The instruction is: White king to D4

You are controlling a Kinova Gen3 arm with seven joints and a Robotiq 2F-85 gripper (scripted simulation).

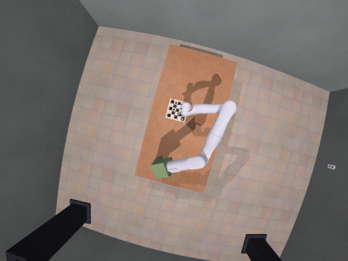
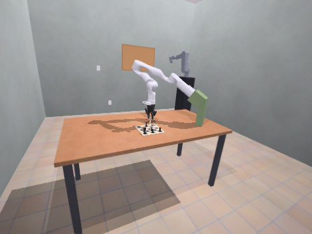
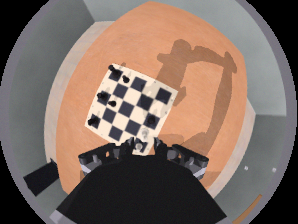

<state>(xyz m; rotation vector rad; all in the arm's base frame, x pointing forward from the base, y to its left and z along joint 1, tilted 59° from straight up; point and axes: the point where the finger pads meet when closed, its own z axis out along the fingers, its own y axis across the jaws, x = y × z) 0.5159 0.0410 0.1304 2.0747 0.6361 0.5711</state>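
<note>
Above the black, many-jointed metal pincer, I see a smooth, glossy white arm with rounded, tube-like segments and thin seams.
</note>
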